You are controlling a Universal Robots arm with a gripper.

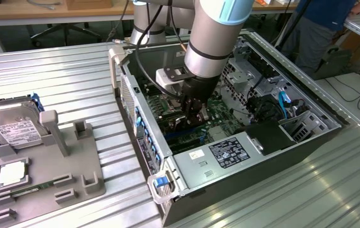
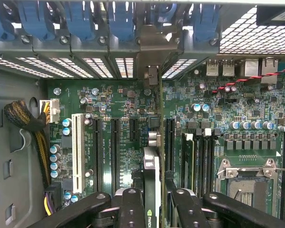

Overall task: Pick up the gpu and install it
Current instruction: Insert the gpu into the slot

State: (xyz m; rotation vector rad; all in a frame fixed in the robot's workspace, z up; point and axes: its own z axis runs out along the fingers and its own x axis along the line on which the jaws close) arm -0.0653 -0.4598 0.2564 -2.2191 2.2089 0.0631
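The gpu (image 2: pixel 152 164) is inside the case, clamped in the gripper (image 2: pixel 154 209) and carried edge-on over the board.

Working down in size, the table (image 1: pixel 53 80) carries the case (image 1: pixel 275 180). It lies on its side with the open face up, toward the table's edge on the exterior view's right. The arm (image 1: pixel 212 42) comes down through that opening, and the gripper (image 1: pixel 193 107) is low among the components near the middle of the case. Under it lies the green board (image 2: pixel 123 95), reaching to the case's rear wall (image 2: pixel 104 66) with its row of vented covers.

What matters is the line of the card against the slots. In the wrist view the fingers (image 2: pixel 130 209) press one on each flat face of the card (a firm pinch, nothing loose about it), so the card hangs straight below the hand. Its long axis runs from the fingers toward the rear wall, parallel to the long black slots. Its bracket (image 2: pixel 151 52) sits at the rear-wall end, against a gap in the covers. The card's thin edge lines up just beside one long black slot (image 2: pixel 170 142); by my reading it is over the slot or a shade off. Whether its lower edge has entered the slot I cannot tell, since the card hides its own contact edge.
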